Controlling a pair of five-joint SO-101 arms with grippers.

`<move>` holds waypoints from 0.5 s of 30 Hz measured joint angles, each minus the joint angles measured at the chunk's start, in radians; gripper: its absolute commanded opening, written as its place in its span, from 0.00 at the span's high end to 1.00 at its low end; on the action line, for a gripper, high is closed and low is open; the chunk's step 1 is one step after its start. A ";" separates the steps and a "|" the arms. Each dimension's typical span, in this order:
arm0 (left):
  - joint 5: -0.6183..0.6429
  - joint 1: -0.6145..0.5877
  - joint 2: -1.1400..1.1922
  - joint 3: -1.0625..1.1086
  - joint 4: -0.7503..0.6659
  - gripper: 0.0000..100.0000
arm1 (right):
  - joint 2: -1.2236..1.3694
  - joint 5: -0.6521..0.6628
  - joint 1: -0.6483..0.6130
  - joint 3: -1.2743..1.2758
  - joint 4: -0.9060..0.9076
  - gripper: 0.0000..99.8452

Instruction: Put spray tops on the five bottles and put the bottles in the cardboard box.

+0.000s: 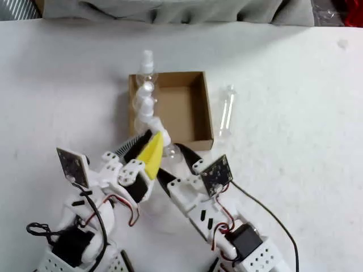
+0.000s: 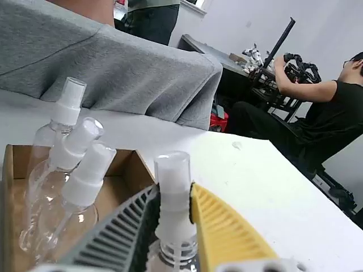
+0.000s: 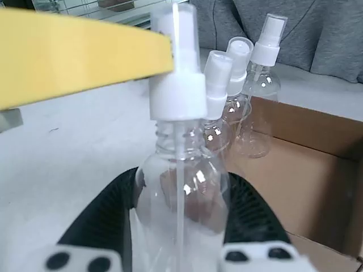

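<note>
A clear bottle (image 3: 179, 212) stands upright at the near-left corner of the cardboard box (image 1: 184, 107). My right gripper (image 3: 178, 195) is shut on its body with black fingers. My left gripper (image 2: 172, 195) is shut on the white spray top (image 2: 173, 192) that sits on the bottle's neck, between its grey and yellow fingers. In the high view the left gripper (image 1: 154, 140) and the right gripper (image 1: 170, 151) meet at that corner. Three bottles with spray tops (image 1: 146, 93) stand in a row along the box's left wall. One bare bottle (image 1: 227, 110) lies on the table right of the box.
A grey cloth (image 1: 170, 10) lies along the table's far edge. The right half of the box floor (image 3: 306, 187) is bare cardboard. White table spreads out left and right of the box.
</note>
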 measured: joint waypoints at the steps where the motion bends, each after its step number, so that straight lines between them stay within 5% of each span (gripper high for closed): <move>1: 0.000 0.005 0.000 0.000 0.002 0.83 | 0.000 -0.002 0.000 0.000 0.000 0.98; 5: -0.003 0.008 0.018 0.000 0.029 0.74 | 0.000 -0.002 -0.003 0.000 0.000 0.98; 15: -0.003 0.011 0.006 -0.135 0.196 0.74 | 0.000 -0.002 -0.003 0.000 0.000 0.98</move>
